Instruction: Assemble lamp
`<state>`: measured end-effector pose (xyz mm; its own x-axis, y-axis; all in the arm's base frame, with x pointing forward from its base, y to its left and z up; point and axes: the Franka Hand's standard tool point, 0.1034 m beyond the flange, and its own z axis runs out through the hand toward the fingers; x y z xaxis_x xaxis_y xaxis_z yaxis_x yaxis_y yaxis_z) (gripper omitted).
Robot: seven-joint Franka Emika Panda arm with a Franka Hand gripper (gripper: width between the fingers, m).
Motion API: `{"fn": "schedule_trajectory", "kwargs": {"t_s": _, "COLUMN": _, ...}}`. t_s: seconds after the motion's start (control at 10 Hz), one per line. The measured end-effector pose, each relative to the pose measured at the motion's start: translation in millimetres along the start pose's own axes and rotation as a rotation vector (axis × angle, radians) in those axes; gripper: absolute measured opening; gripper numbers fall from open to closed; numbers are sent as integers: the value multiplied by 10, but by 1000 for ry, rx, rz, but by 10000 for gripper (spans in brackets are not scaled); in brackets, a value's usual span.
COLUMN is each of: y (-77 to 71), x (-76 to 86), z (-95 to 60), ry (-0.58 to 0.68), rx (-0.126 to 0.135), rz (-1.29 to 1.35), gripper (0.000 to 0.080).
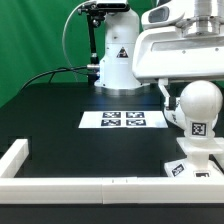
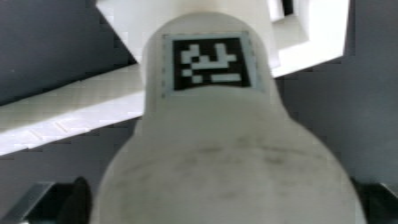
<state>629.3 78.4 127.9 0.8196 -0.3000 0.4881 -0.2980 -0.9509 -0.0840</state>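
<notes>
The round white bulb [image 1: 202,100] stands upright at the exterior view's right, with a tag on its neck. Its lower end meets the top of the blocky white base [image 1: 196,166], which sits at the table's front right corner. I cannot tell whether the bulb is seated in the base. My gripper [image 1: 190,97] comes down from the arm above and is open at the bulb's round head. In the wrist view the bulb [image 2: 214,150] fills the picture and my gripper's [image 2: 214,206] dark fingers [image 2: 43,203] are on both of its sides. The shade lies behind the bulb, partly hidden by it.
The marker board [image 1: 123,121] lies flat in the middle of the black table. A low white wall [image 1: 70,183] runs along the front edge and turns up the left side; it also shows in the wrist view [image 2: 63,122]. The arm's own base [image 1: 117,60] stands at the back.
</notes>
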Motion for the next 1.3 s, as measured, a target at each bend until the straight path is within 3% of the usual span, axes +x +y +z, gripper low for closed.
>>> {"fn": "schedule_trajectory", "kwargs": {"t_s": 0.1, "y": 6, "x": 16, "z": -49, "ry": -30, "rx": -1, "rz": 8, "gripper": 698}}
{"fn": "schedule_trajectory", "kwargs": {"t_s": 0.5, "y": 52, "x": 110, "z": -108, "ry": -280, "rx": -45, "rz": 32, "gripper": 699}}
{"fn": "schedule_trajectory", "kwargs": {"t_s": 0.8, "y": -103, "x": 138, "z": -140, "ry": -454, "rx": -58, "rz": 134, "gripper": 699}}
{"fn": "schedule_trajectory", "kwargs": {"t_s": 1.0, "y": -75, "x": 199, "z": -124, "ry": -474, "rx": -56, "rz": 161, "gripper": 699}}
{"fn": "schedule_trajectory", "kwargs": {"t_s": 1.3, "y": -42, "x": 146, "z": -89, "ry": -466, "rx": -58, "rz": 166, "gripper": 699}}
